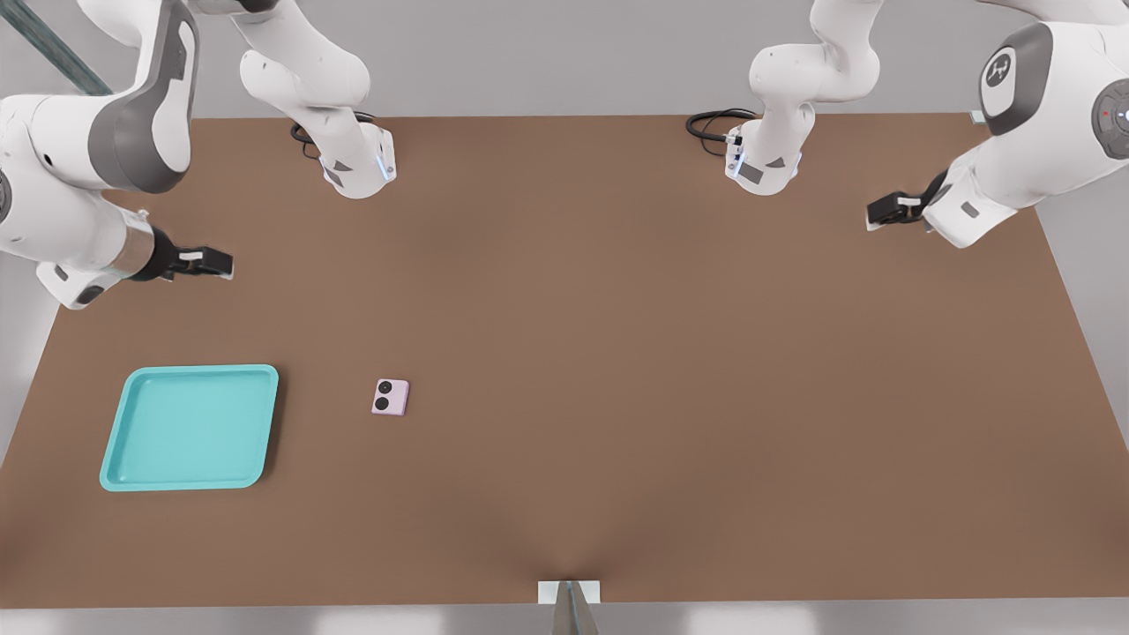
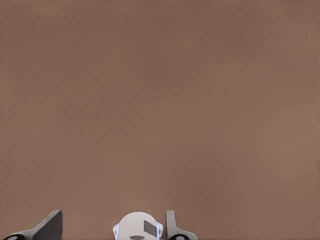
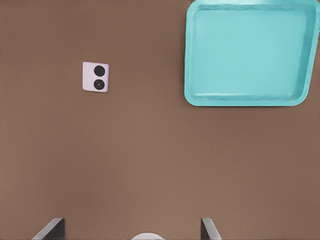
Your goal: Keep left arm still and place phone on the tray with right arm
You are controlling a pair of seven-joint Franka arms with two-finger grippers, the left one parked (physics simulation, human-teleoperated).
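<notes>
The phone (image 1: 391, 397) lies flat on the brown tabletop (image 1: 617, 353), well apart from the right arm's (image 1: 79, 176) gripper (image 1: 207, 263), which hangs above the tabletop toward the front view's left, at the far side of the tray (image 1: 190, 427). In the front view the phone sits nearer the camera than the gripper and off to the front view's right of it, with bare tabletop between them. In the right wrist view the two fingers (image 3: 50, 230) show only as dark tips at the frame's edge, spread wide with nothing between them, and the phone (image 3: 96, 77) lies ahead of them, touching neither. The turquoise tray (image 3: 247, 52) rests flat beside the phone, at the front view's left, with a clear strip of tabletop separating the two; nothing lies in it. The phone is pale pink and nearly square, its face with the two black round lenses turned up. The lenses sit one behind the other along the edge nearer the tray, so that lens row runs roughly from the near side of the tabletop toward the far side, with a slight tilt. No brand mark or writing can be read on the phone or the tray.
</notes>
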